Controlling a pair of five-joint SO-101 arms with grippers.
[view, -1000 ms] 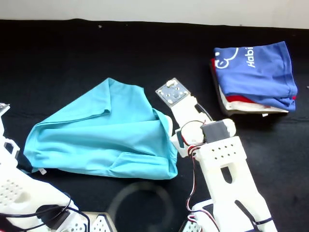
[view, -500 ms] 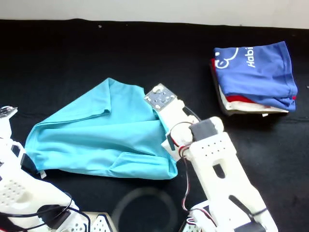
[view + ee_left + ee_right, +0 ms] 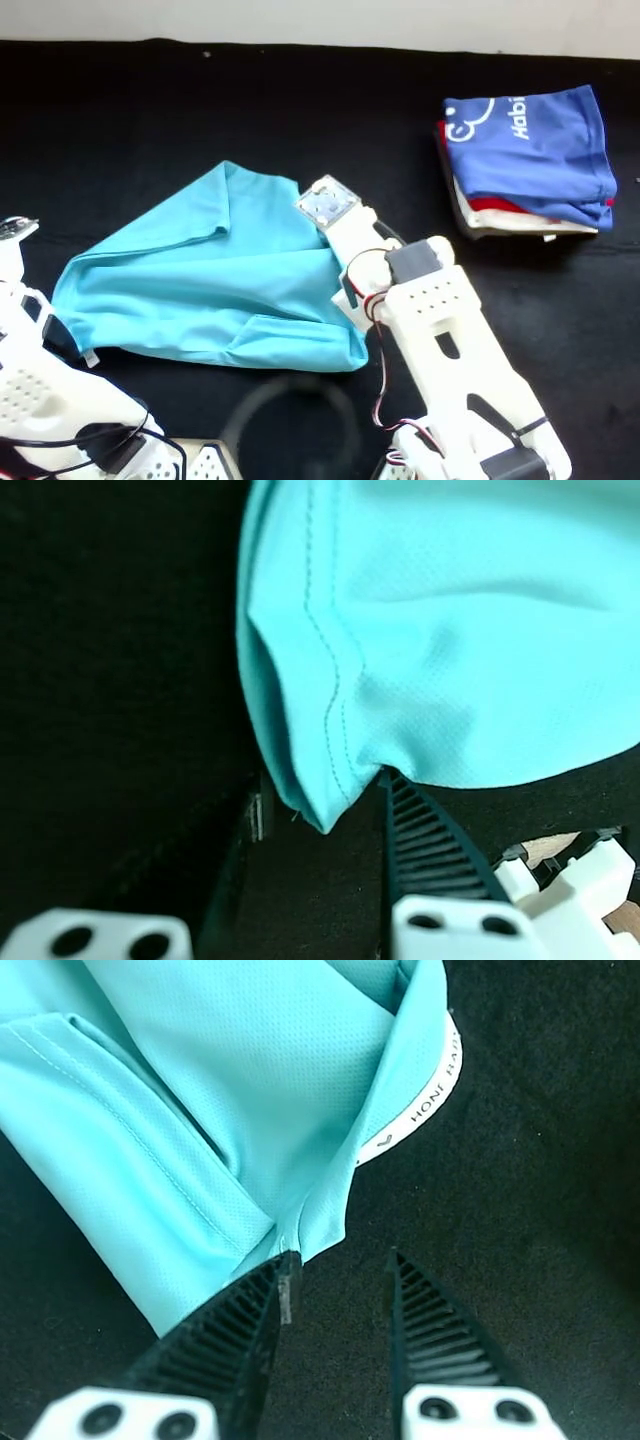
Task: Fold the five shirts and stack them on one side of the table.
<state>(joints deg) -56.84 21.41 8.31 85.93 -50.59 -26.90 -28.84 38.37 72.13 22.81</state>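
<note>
**Shirt edge at both claws, neither gripping**

High view: turquoise shirt [image 3: 200, 280] lies loosely half-folded mid-table on black table [image 3: 150, 110]. Right arm [image 3: 440, 330] has its wrist over the shirt's edge on the side twd the folded stack [image 3: 525, 160]. Stack has blue on top w/ red + white below, and sits well apart from that wrist. Left arm [image 3: 30, 390] is at the shirt's opposite corner.

Left wrist view: left claw [image 3: 325, 815] has jaws apart w/ a moderate gap. Hemmed corner of the shirt hangs between the two tips. It is just beside one ribbed finger [image 3: 420, 830]; can't tell if touching. Nothing pinched. Rest of shirt spreads ahead of the claw.

Right wrist view: right claw [image 3: 340, 1265] has jaws apart and holds nothing. A folded shirt edge ends right at the tip of one finger [image 3: 255, 1315], touching or just beside it. Other finger is over bare table, and black cloth shows between the tips. White neck tape [image 3: 420, 1100] runs along the collar edge, ahead of the claw.
</note>
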